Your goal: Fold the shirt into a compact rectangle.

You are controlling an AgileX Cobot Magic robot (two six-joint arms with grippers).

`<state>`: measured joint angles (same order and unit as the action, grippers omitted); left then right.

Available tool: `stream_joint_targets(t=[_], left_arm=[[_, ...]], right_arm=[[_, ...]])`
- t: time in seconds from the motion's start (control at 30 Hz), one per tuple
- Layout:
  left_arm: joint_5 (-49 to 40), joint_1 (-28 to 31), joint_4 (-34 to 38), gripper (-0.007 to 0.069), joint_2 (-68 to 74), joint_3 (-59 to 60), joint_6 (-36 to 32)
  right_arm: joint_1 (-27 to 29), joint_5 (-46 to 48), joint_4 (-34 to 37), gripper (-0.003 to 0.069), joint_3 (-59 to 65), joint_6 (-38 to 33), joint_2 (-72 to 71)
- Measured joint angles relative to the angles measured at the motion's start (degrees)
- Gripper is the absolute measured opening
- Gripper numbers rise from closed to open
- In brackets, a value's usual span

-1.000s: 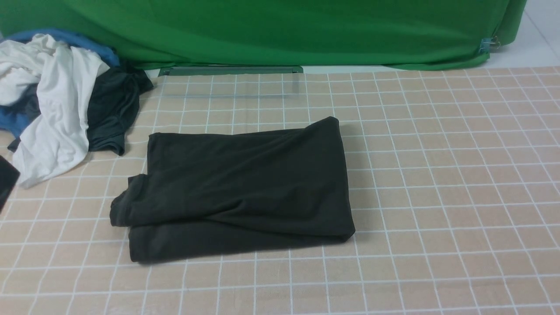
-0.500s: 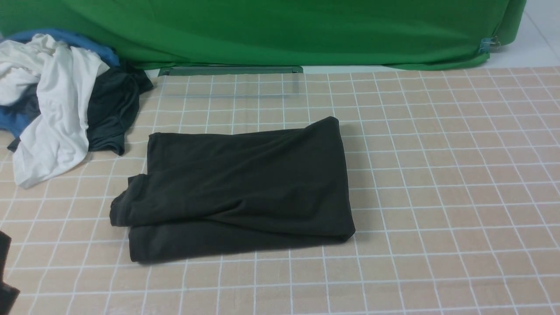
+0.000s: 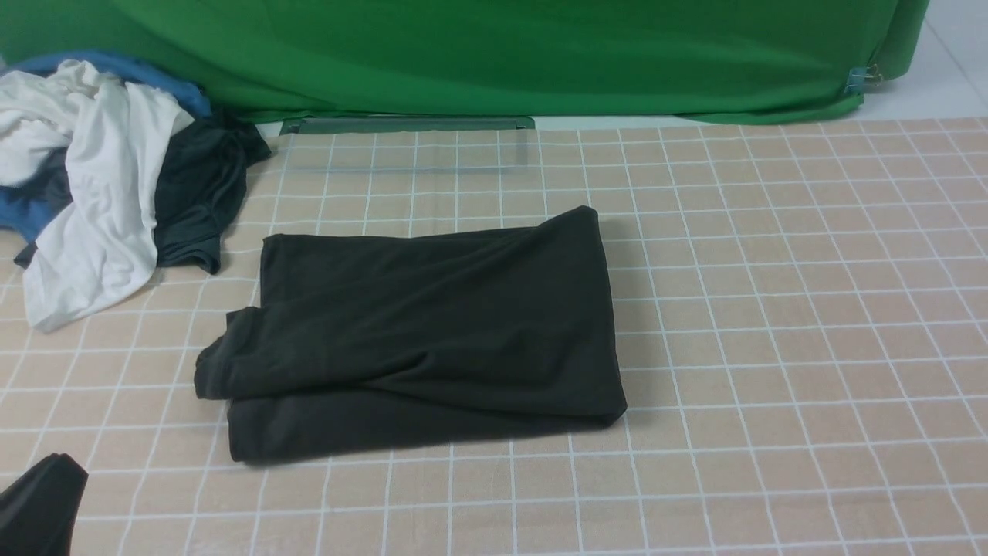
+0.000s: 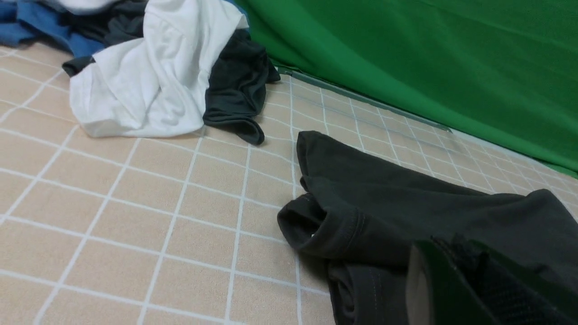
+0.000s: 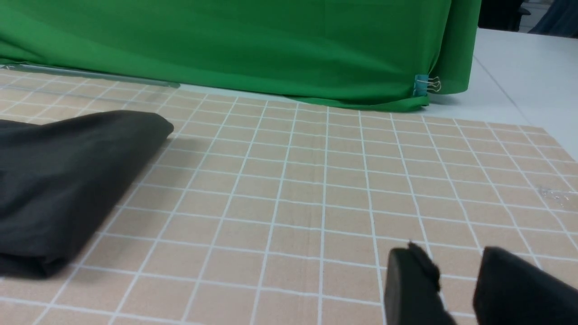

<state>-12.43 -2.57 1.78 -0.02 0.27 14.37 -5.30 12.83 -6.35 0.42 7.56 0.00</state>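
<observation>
The black shirt (image 3: 424, 332) lies folded into a rough rectangle in the middle of the checked table cloth (image 3: 772, 309), with a rolled hem sticking out at its left edge. No print or label shows. My left gripper (image 3: 38, 502) sits low at the near left corner, clear of the shirt. In the left wrist view its fingers (image 4: 456, 246) are shut together with nothing between them, the shirt (image 4: 406, 207) lying beyond. My right gripper (image 5: 456, 255) hangs open and empty over bare cloth, well to the right of the shirt (image 5: 58, 180). It is outside the front view.
A heap of clothes lies at the far left: a white garment (image 3: 100, 193), a dark grey one (image 3: 193, 193) and a blue one (image 3: 31, 216). A green backdrop (image 3: 494, 54) closes the far edge, with a clear strip (image 3: 405, 123) at its foot.
My left gripper has drawn back along the left edge toward the near corner. The shirt has not moved.
</observation>
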Motion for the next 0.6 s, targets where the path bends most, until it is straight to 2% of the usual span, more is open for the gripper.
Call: stream_joint_targets(t=[0.6], left_arm=[[-2.23, 1.41, -0.03, 0.0018, 0.00, 0.00, -1.31]], right_arm=[[0.00, 0.00, 0.00, 0.0240, 0.00, 0.10, 0.00]])
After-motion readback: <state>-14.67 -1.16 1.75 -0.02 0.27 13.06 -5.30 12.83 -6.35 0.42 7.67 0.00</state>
